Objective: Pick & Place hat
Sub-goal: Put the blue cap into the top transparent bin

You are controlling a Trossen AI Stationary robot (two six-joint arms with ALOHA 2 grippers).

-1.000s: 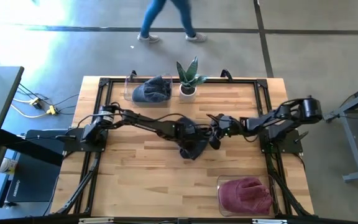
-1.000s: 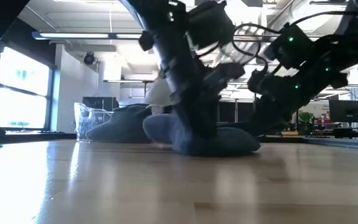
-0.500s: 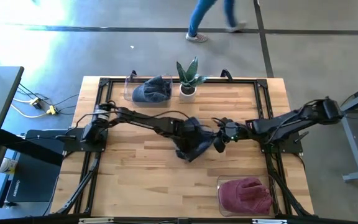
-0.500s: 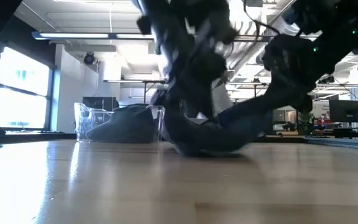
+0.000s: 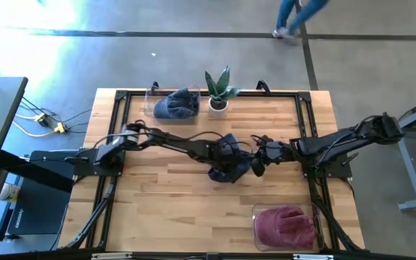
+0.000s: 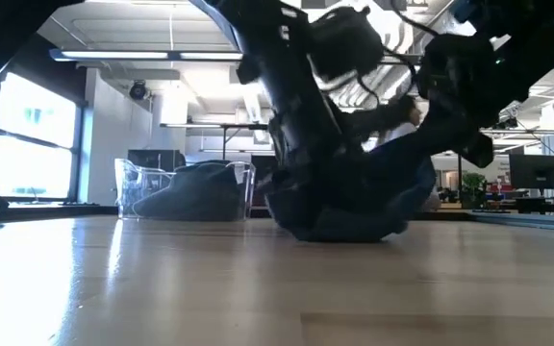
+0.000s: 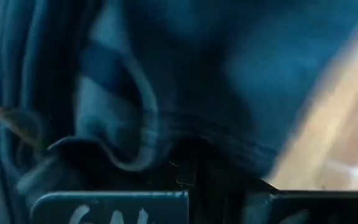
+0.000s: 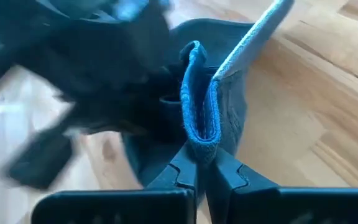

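Two claws [image 5: 226, 149] [image 5: 257, 162] on blue hat [image 5: 230, 167]

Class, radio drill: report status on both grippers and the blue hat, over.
Right gripper shut on blue hat brim. Left gripper at hat, grip unclear. Hat mid-table, sagging onto the wood. Nothing in the way.

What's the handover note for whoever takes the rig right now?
Right gripper: shut on the blue hat's rim.
Left gripper: pressed into the same hat mid-table; fingers hidden by fabric.
Another dark hat sits in the clear bin at the far edge; a red hat fills the near-right bin.
Done: hat gripped. Left: lift and place it.
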